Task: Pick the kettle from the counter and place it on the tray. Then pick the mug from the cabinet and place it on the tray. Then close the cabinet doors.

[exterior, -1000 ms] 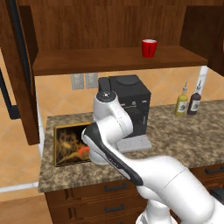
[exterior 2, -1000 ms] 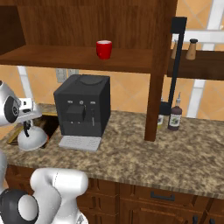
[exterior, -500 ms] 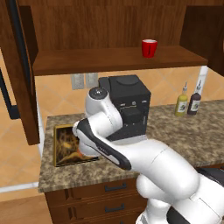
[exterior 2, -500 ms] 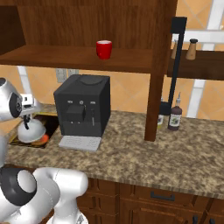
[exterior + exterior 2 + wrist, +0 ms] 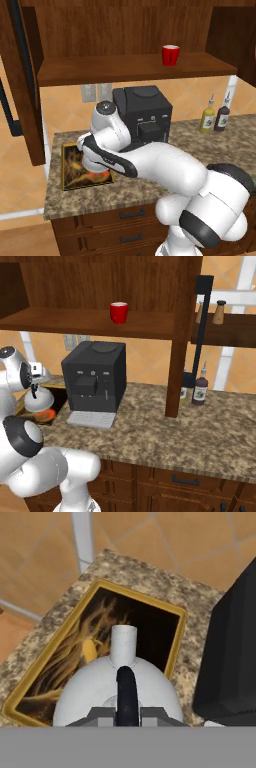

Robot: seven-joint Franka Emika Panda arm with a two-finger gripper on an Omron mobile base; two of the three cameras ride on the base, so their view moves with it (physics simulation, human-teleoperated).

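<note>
Gripper (image 5: 127, 712) clamped narrow on black arched handle of kettle (image 5: 100, 687), holding it over tray (image 5: 107, 591); whether kettle base touches tray, cannot tell. Spout points over tray's painted picture. Tray lies on granite counter (image 5: 165, 438), just beside black coffee machine (image 5: 95, 376), on side away from sauce bottles (image 5: 215, 114). Red mug (image 5: 119, 312) upright on cabinet shelf (image 5: 75, 321), above coffee machine. Cabinet door (image 5: 22, 80) swung open, beyond tray from coffee machine.
</note>
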